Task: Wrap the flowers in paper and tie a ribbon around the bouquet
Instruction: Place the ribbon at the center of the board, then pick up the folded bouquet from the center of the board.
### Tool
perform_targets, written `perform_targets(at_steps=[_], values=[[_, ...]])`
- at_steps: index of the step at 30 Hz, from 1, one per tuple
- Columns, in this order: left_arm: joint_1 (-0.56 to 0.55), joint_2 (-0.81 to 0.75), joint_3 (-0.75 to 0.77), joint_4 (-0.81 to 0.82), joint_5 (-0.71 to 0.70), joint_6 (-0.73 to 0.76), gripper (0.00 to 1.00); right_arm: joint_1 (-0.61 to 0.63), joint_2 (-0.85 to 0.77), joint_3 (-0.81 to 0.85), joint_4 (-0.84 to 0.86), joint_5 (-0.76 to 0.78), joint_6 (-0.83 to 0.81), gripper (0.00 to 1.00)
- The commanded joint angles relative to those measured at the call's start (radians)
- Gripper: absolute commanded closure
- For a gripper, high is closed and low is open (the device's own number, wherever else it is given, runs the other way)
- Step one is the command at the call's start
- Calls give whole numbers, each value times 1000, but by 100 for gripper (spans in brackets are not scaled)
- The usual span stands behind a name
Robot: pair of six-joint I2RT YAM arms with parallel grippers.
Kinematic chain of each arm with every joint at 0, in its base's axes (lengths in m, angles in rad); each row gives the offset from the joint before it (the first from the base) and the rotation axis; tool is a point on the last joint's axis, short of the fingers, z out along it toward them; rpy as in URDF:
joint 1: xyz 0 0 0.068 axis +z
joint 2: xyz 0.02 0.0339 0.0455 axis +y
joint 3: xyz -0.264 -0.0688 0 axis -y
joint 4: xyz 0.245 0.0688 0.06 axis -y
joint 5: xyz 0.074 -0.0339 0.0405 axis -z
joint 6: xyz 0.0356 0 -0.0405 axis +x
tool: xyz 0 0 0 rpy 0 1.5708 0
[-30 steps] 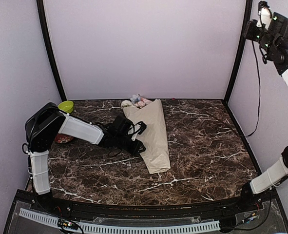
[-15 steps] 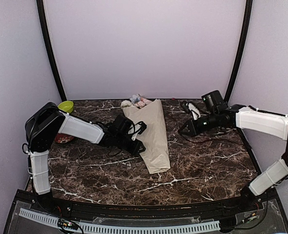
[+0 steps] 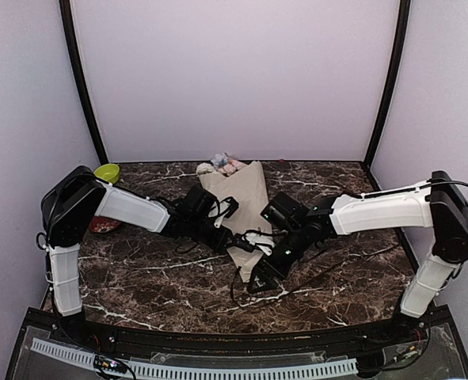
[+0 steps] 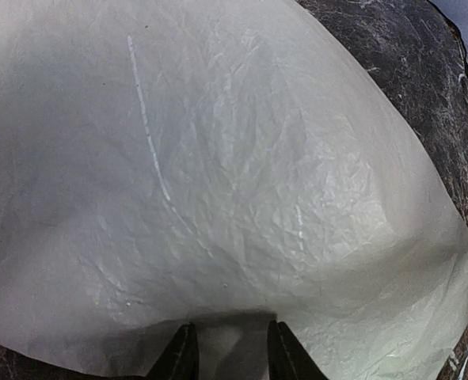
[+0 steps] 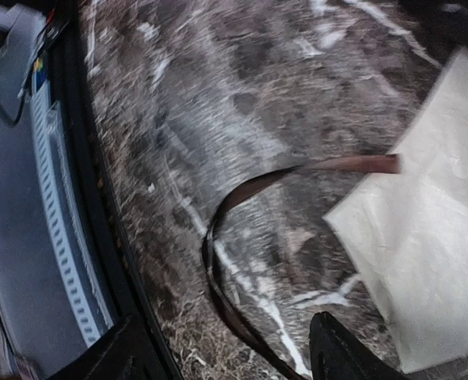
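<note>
The bouquet lies on the marble table as a beige paper cone. Its flowers, pink and white heads, poke out of the wide far end. My left gripper sits at the cone's left edge. In the left wrist view the crinkled paper fills the frame, and a fold of it is pinched in my left gripper. My right gripper hovers at the cone's narrow near tip, open wide. The dark ribbon loops on the table between my right gripper's fingers, ungripped, and shows faintly as the ribbon from above.
A green bowl stands at the back left, and a reddish dish is half hidden under the left arm. The table's front edge with a white cable track lies close to the right gripper. Purple walls enclose three sides.
The right arm swung down from high at the right wall to the bouquet's narrow tip, and its jaws opened. The left arm and bouquet stayed still.
</note>
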Motion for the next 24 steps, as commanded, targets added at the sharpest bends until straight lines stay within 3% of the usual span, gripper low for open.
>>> perform_targets(at_steps=[1, 4, 9, 11, 13, 15, 21, 24], values=[[12, 33, -10, -98, -34, 11, 69, -7, -77, 60, 1, 336, 36, 12], [12, 33, -7, -99, -30, 11, 69, -72, -159, 28, 91, 483, 112, 1], [12, 35, -9, -98, -39, 16, 69, -211, -244, -111, 378, 271, 251, 0], [12, 34, -8, -101, -38, 13, 69, -213, -201, -107, 360, 255, 262, 0], [12, 33, -7, -106, -35, 10, 69, -222, -157, -91, 289, 320, 288, 3], [12, 34, -12, -101, -32, 8, 69, -260, -145, -139, 340, 302, 353, 6], [12, 35, -19, -92, -31, 5, 68, -325, -13, -263, 566, -10, 562, 23], [12, 36, -19, -96, -34, 9, 69, -324, 45, -295, 680, -105, 629, 24]])
